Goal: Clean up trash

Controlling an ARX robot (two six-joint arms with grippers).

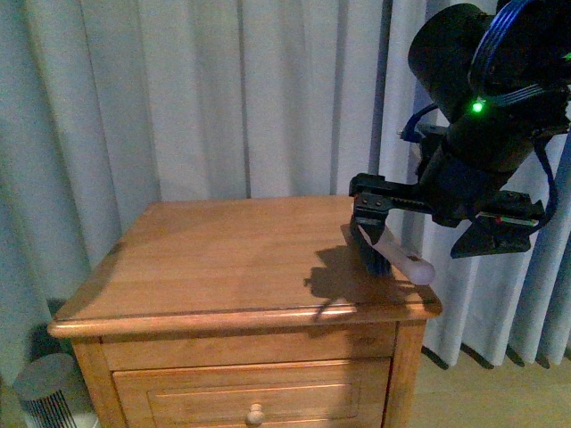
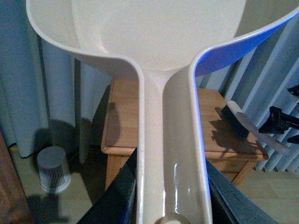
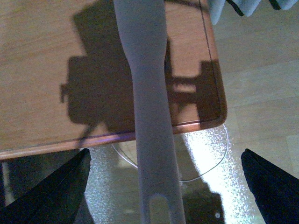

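The trash is not being shown in any view. No white wad is being seen on the bare part of the desk (image 1: 223, 259), and whether it is being hidden behind the right arm or behind the dustpan cannot be told.

A brush (image 1: 391, 253) is lying at the desk's right edge, toward the front corner. Its dark bristles are being rested on the wood and its pale handle is being let out past the desk's edge, probably so that it can be reached from outside.

The right tool (image 3: 163, 191) is being hung over that handle with its jaws wide. In the right wrist view the handle is running between the two dark fingers, apart from both, so nothing is being gripped. Judged from this, the grasp on the brush is being prepared and is not yet made.

The dustpan (image 2: 159, 37) is being held by the left tool (image 2: 170, 198), whose jaws are being pressed narrow against both sides of its handle. The pan is being carried in the air well apart from the desk, mouth away from the wrist. This is presumably so that it is ready to be brought to the desk's edge as a catcher once sweeping is being done.

Behind the desk, curtains (image 1: 178, 89) are hanging.
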